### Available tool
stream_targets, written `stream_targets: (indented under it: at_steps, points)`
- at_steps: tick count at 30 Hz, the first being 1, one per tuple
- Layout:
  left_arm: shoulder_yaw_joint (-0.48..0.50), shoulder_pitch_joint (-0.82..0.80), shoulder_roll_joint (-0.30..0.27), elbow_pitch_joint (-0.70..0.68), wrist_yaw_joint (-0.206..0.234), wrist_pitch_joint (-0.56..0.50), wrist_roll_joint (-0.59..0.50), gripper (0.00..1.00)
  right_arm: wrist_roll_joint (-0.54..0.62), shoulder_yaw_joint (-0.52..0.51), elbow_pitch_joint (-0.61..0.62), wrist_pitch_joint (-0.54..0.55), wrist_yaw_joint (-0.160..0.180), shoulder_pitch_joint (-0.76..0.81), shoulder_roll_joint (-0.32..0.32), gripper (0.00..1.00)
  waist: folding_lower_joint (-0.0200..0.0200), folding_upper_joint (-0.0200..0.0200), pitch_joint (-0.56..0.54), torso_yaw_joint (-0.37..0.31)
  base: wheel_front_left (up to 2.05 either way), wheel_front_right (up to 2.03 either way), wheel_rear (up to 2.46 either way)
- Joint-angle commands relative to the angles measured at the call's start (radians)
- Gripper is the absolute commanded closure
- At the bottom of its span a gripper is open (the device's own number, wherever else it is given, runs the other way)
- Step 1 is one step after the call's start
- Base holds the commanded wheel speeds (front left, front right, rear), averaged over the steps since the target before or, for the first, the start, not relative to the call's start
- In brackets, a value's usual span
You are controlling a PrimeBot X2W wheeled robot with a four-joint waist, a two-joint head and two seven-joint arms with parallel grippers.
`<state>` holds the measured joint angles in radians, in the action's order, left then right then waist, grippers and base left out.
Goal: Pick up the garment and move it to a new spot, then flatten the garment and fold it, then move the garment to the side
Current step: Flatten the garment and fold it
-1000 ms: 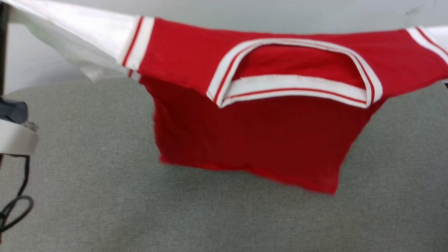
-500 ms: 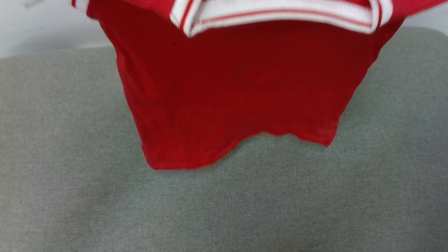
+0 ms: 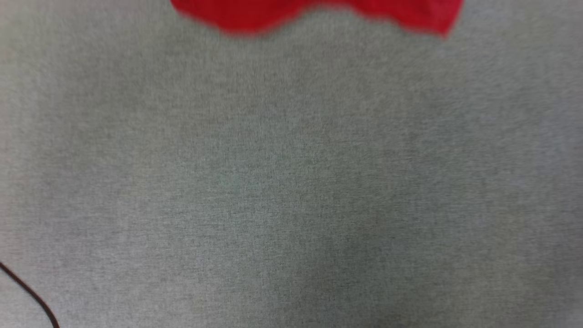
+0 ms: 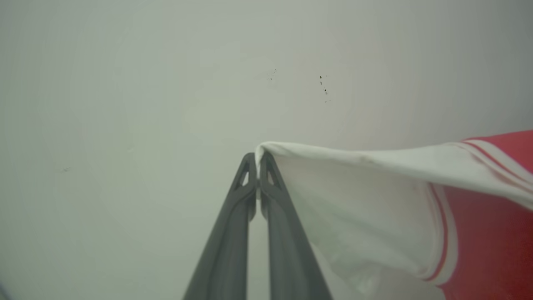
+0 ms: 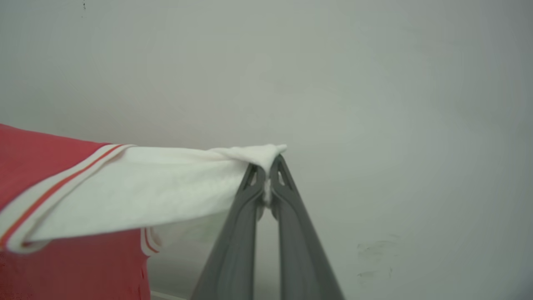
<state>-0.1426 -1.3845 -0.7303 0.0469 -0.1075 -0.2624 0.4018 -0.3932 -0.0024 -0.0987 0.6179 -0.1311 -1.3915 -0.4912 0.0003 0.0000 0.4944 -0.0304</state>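
My left gripper (image 4: 258, 166) and right gripper (image 5: 268, 171) each pinch a sleeve (image 4: 354, 200), holding the shirt (image 3: 255, 13) aloft mid-move; next I should lay it flat.

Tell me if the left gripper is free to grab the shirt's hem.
Probably not. The left gripper is shut on a white sleeve, and the right gripper on the other sleeve; the hem hangs over the grey surface.
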Motion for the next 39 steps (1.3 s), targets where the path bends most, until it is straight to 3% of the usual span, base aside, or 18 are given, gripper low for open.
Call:
stream_targets:
  at_steps: [1, 10, 17, 24, 29, 39]
  points:
    - [-0.01, -0.038, 0.008, 0.03, -0.003, 0.015, -0.012, 1.0, 0.011, 0.009, -0.023, -0.019, 0.001, -0.034, 0.005, 1.0, -0.0003, 0.0, 0.053, 0.012, 0.0, 0.0, 0.0]
    - [-0.088, -0.3, 0.092, 0.361, -0.013, 0.163, -0.056, 1.0, 0.101, 0.065, -0.271, -0.205, 0.001, -0.25, 0.044, 1.0, -0.0003, 0.0, 0.144, 0.031, 0.0, 0.0, 0.0]
    - [-0.16, -0.289, 0.142, 0.547, -0.019, 0.253, -0.061, 1.0, 0.115, 0.102, -0.434, -0.309, 0.001, -0.221, 0.08, 1.0, -0.0003, 0.0, 0.163, 0.042, 0.0, 0.0, 0.0]
    - [-0.246, -0.11, 0.201, 0.649, -0.02, 0.344, -0.045, 1.0, 0.093, 0.159, -0.545, -0.357, 0.001, -0.061, 0.105, 1.0, -0.0003, 0.0, 0.12, 0.059, 0.0, 0.0, 0.0]
    - [-0.288, 0.076, 0.233, 0.695, -0.021, 0.403, -0.028, 1.0, 0.049, 0.184, -0.587, -0.349, 0.001, 0.11, 0.087, 1.0, -0.0003, 0.0, 0.043, 0.065, 0.0, 0.0, 0.0]
    - [-0.35, 0.449, 0.202, 0.673, -0.015, 0.413, -0.004, 1.0, -0.062, 0.236, -0.575, -0.268, 0.001, 0.446, 0.035, 1.0, -0.0003, 0.0, -0.148, 0.061, 0.0, 0.0, 0.0]
